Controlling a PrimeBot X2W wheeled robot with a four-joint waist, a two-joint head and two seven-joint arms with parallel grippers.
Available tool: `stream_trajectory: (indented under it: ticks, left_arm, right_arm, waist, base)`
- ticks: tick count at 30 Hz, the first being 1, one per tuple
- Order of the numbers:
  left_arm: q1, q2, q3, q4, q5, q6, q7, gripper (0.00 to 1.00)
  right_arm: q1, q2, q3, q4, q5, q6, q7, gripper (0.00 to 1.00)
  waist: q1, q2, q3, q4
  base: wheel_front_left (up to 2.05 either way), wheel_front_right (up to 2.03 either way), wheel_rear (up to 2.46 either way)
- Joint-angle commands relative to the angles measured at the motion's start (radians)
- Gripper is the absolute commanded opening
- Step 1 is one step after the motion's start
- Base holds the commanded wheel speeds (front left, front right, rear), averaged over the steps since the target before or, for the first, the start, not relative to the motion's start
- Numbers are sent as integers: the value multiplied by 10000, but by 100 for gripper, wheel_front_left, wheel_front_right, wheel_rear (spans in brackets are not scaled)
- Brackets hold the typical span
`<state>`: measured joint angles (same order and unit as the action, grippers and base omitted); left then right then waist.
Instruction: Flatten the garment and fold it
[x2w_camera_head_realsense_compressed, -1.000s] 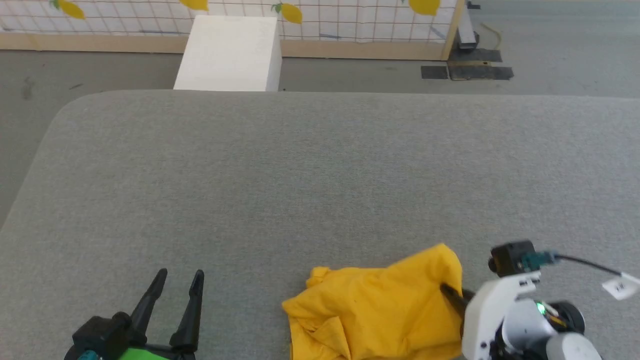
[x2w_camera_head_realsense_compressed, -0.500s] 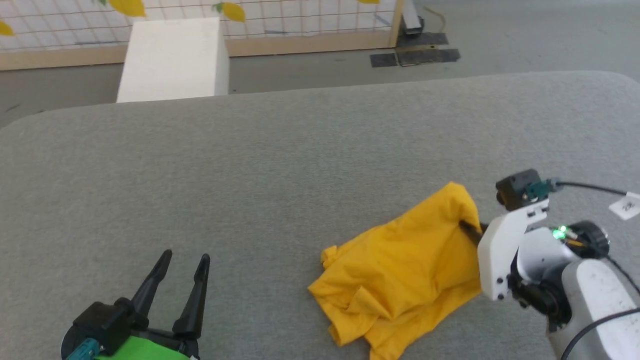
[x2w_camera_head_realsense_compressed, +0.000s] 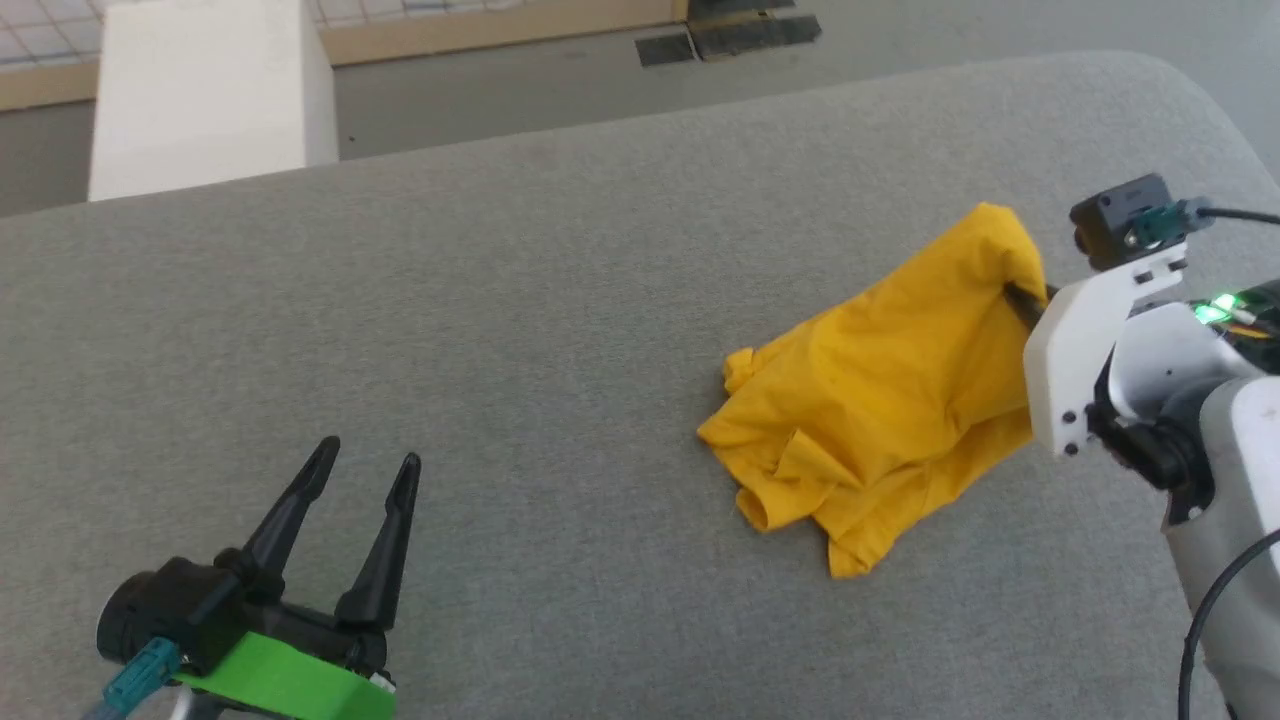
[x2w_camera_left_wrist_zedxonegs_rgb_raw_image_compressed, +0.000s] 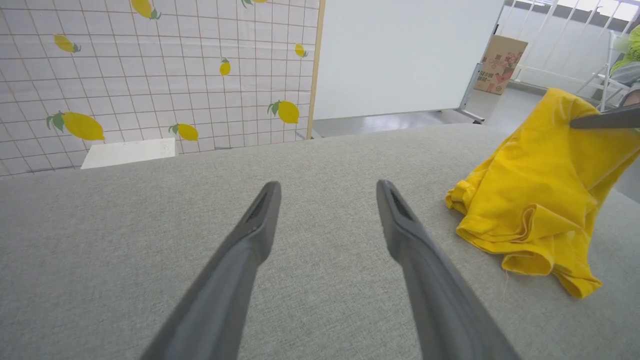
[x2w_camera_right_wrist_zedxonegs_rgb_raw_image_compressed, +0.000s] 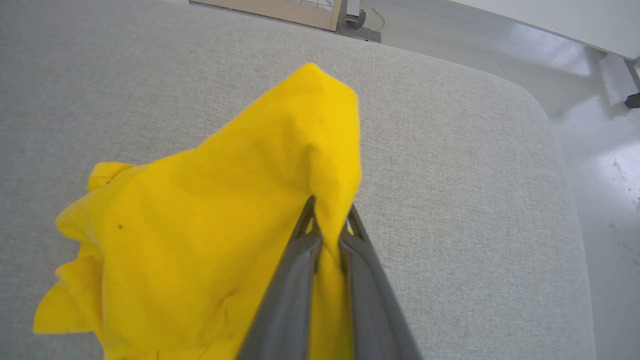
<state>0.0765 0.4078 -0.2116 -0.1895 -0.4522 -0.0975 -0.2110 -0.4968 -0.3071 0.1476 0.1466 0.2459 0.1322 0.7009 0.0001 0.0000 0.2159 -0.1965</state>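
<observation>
**Head view.** The garment (x2w_camera_head_realsense_compressed: 890, 390), a mustard-yellow heap, lies crumpled on the right part of the grey cloth-covered table (x2w_camera_head_realsense_compressed: 560, 330), near the table's rounded far right corner. Its upper right edge is drawn up into a peak; its lower folds and one hemmed opening rest on the table. My right gripper (x2w_camera_right_wrist_zedxonegs_rgb_raw_image_compressed: 330, 215) enters that peak from the right, and in this view its dark fingers are largely buried in the cloth. My left gripper (x2w_camera_head_realsense_compressed: 370, 452) sits at the lower left, well apart from the garment, with its fingers spread and nothing between them. A white block (x2w_camera_head_realsense_compressed: 200, 90) stands on the floor beyond the table's far edge.

**Right wrist view.** My two right fingers are clenched on a ridge of yellow fabric (a thin strip of it shows between the fingers, running down towards the wrist). The cloth rises above my fingertips to a blunt point, then falls away to the left in broad wrinkles.

**Left wrist view.** My left fingers point across bare table, released and holding nothing. The garment lies to their right, its lowest hem touching the table, and one dark finger of my right gripper meets its top. Behind the table stand a lemon-printed screen (x2w_camera_left_wrist_zedxonegs_rgb_raw_image_compressed: 150, 75) and a white board (x2w_camera_left_wrist_zedxonegs_rgb_raw_image_compressed: 400, 55).
</observation>
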Motion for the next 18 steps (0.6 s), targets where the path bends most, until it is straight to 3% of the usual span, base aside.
stream_trajectory:
  ticks: [1,18]
  left_arm:
    - [-214,109,-9,-117,116,-53,42,100]
    - [-430,977,294,-1146,145,-37,449,100]
  right_arm:
    - [-264,-57,-80,18,-107,-15,24,0]
    - [-1348,-485,-909,-607,-1078,-15,-55,0]
  waist:
    - [-1,0,427,-434]
    - [-1,0,1957,-1566]
  base:
    - [0,0,0]
    - [0,0,0]
